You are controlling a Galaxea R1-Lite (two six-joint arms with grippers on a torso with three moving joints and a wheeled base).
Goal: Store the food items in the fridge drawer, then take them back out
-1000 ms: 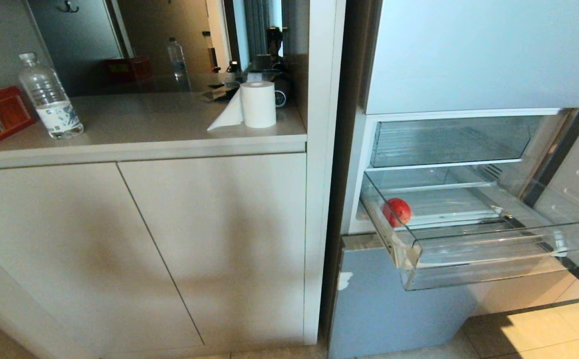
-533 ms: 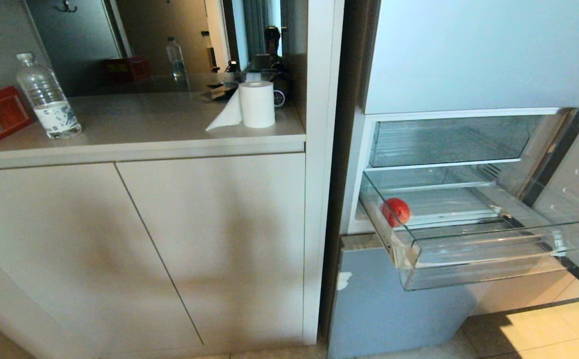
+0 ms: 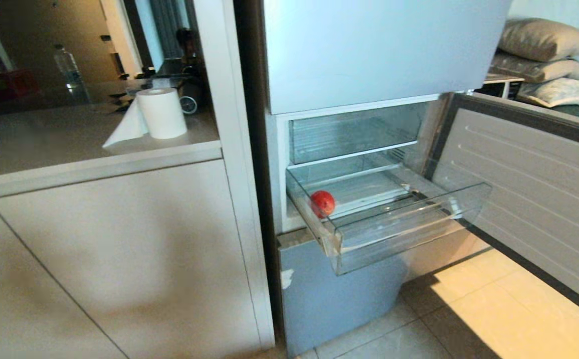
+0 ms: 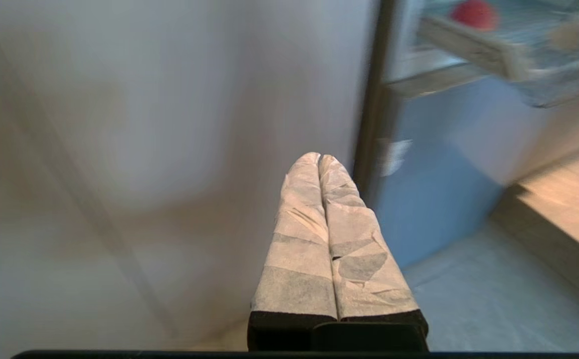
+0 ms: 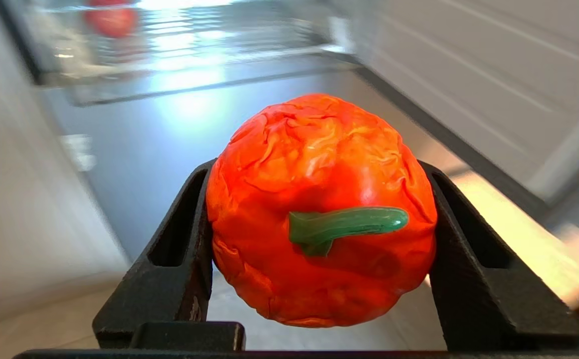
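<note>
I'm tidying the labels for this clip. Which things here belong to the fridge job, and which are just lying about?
Job:
- red fruit in fridge drawer
- orange-red food item held by right gripper
- left gripper, idle, shut

Lying about:
- paper roll
- water bottle
- pillows

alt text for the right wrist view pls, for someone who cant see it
The right hand grips a wrinkled orange-red toy fruit with a green stem between its black fingers. Beyond it, blurred, the clear fridge drawer stands pulled out with a red apple inside, above the fridge's pale-blue bottom door.
</note>
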